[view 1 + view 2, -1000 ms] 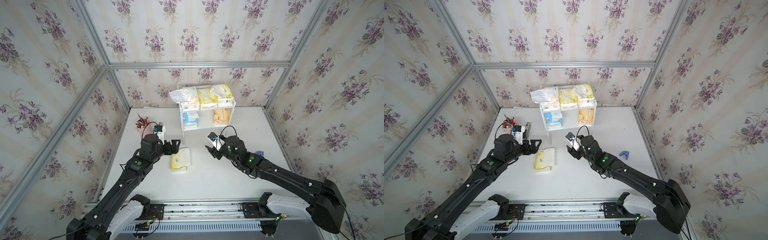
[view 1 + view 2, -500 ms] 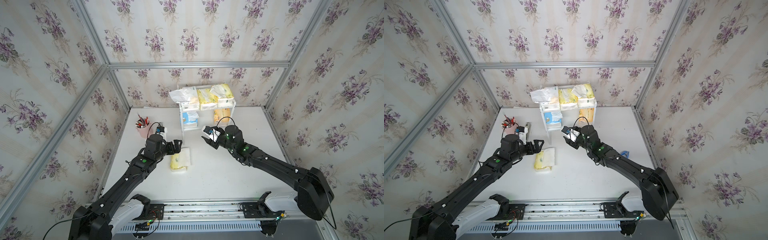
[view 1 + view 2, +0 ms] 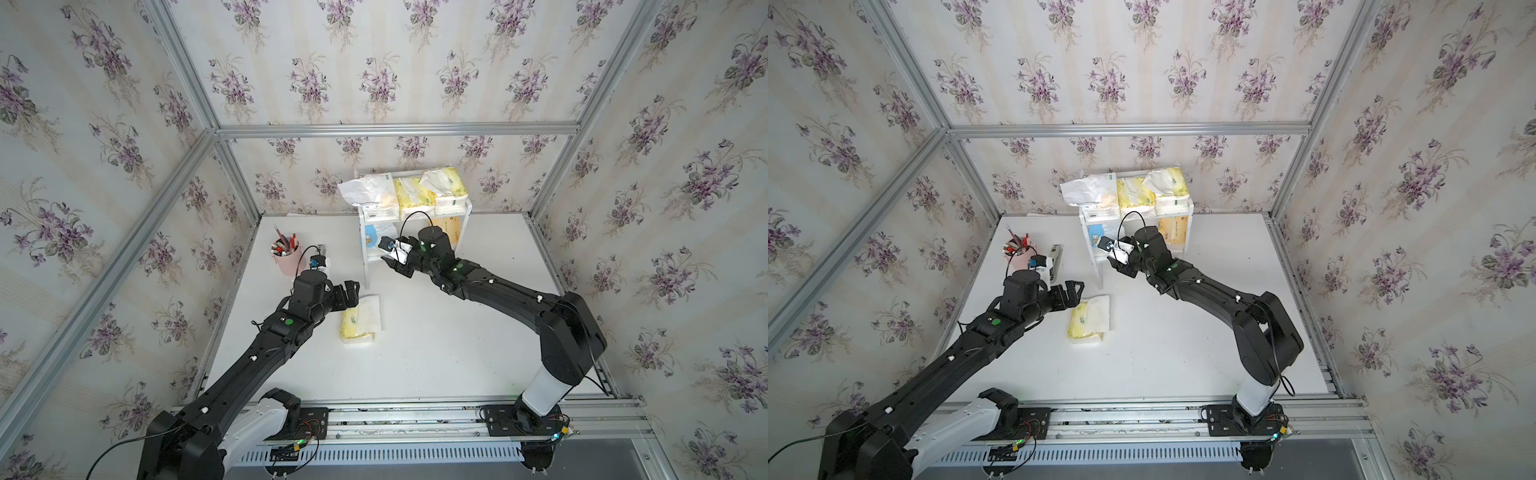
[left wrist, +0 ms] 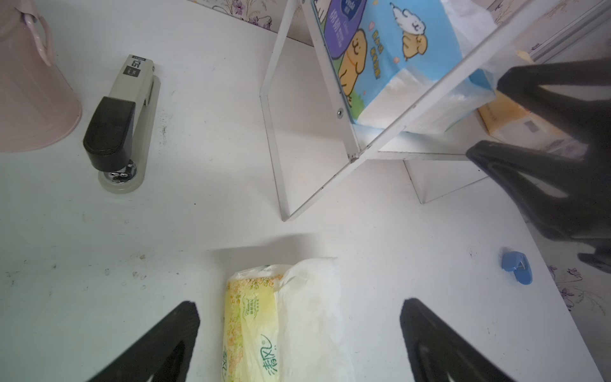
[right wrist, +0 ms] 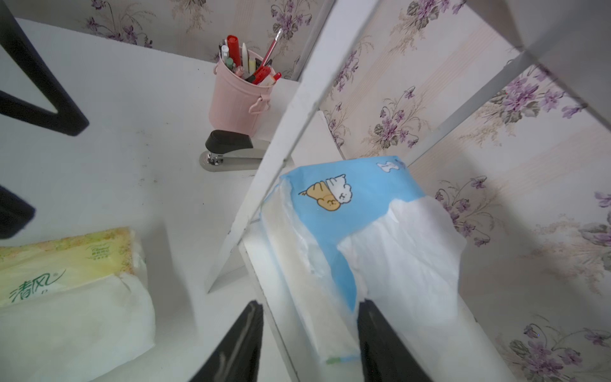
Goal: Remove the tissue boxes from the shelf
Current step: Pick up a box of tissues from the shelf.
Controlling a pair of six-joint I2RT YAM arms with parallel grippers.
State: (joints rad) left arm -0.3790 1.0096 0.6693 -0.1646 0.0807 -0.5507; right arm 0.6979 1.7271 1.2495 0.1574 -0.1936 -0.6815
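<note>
Left wrist view: the left hand [image 4: 299, 301] is spread over a yellow pack [image 4: 254, 314] already down on the desk [image 4: 198, 215]. Beyond, the right hand [image 5: 309, 301] straddles the blue pack [image 5: 363, 185] on the shelf's [image 5: 297, 115] lower board, likely to pull it out; whether it pinches is unclear.

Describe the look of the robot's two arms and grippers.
Both left arm and right arm: black boxy links, white base segment, green dot near the wrist, black cable looped to the wrist camera; left gripper and right gripper have black tapered fingers.
</note>
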